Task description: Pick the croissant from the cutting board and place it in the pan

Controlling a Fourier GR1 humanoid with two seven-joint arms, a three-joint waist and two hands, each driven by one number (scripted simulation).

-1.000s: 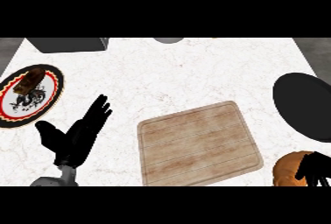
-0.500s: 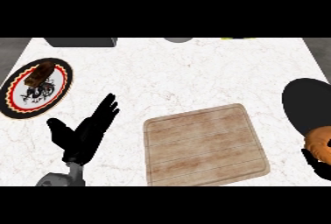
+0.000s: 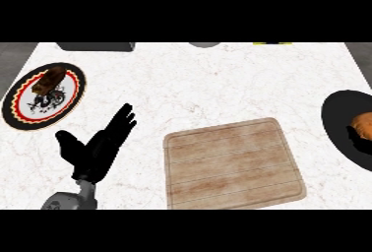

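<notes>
The golden-brown croissant point(image 3: 363, 123) is over the round black pan point(image 3: 338, 118) at 3 o'clock, so the right hand point(image 3: 356, 139) (its hold cannot be told) should lower it centrally before letting go; the left hand point(image 3: 94, 147), at 8 o'clock, has straight fingers point(image 3: 123, 120) holding nothing.

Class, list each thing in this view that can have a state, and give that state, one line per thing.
Cutting board: bare.
Pan: at the view's right edge, croissant over it.
Croissant: over the pan, partly cut off by the view's edge.
Plate: holds a brown item.
Left hand: open, resting, holding nothing.
</notes>
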